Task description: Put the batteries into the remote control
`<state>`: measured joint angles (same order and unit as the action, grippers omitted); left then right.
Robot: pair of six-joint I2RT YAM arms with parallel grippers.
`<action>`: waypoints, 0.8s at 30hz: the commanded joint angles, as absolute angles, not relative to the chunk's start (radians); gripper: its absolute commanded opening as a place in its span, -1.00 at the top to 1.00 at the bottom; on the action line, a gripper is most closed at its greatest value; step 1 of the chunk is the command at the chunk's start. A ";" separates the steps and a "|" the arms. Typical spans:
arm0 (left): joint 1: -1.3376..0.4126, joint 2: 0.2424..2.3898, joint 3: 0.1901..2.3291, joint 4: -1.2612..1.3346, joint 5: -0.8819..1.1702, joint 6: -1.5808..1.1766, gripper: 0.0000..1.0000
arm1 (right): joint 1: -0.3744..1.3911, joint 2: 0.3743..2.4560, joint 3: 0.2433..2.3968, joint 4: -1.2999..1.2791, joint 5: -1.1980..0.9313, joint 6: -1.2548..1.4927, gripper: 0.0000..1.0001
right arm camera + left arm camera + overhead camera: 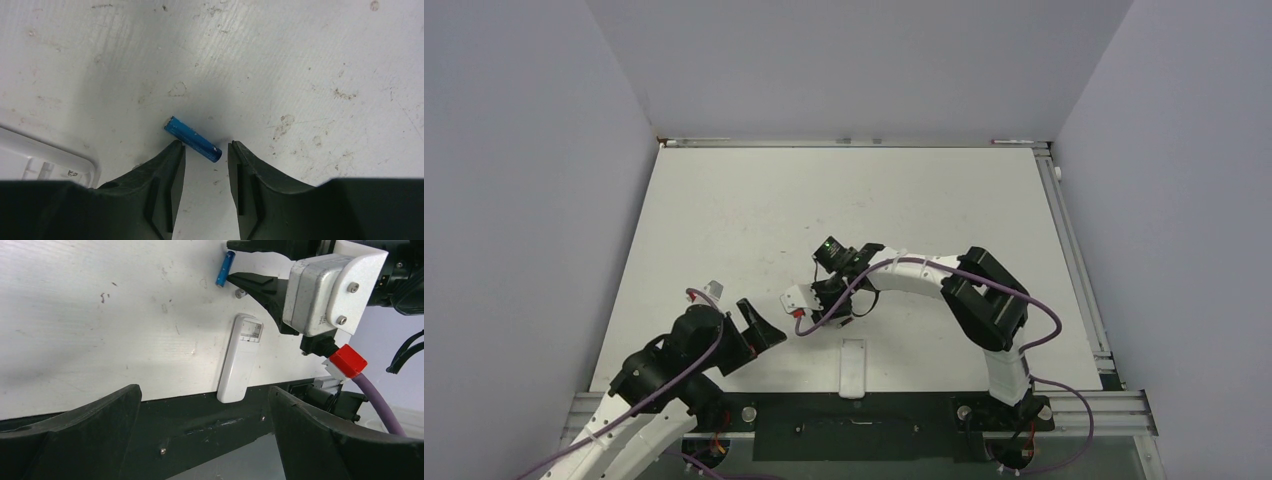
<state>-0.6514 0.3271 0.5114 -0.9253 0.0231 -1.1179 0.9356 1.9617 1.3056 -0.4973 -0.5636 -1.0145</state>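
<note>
Scuffed white tabletop (724,220), grey walls around: the right end effector (206,150), fingers narrowly parted and pointing down, straddles one end of the blue battery (193,139), which lies flat and unclamped. Behind it the right arm folds at the elbow and reaches left toward mid-table. The left end effector (764,325), spread wide, hovers low at the near left, facing the remote control (239,360), which lies at the near edge, near the battery.
</note>
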 commanded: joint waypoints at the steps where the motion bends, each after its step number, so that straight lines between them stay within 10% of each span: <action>1: -0.644 0.287 0.572 -1.027 -0.097 -1.216 -0.92 | 0.931 1.995 1.341 -0.531 -0.609 -1.051 0.26; 24: -0.644 0.286 0.555 -1.006 -0.087 -1.211 -0.92 | 0.905 2.076 1.371 -0.667 -0.583 -0.922 0.52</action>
<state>-0.6514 0.2878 0.5396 -1.0012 -0.0555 -1.1530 0.9154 2.0270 1.4006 -0.6064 -0.6201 -0.9783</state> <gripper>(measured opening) 0.963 0.251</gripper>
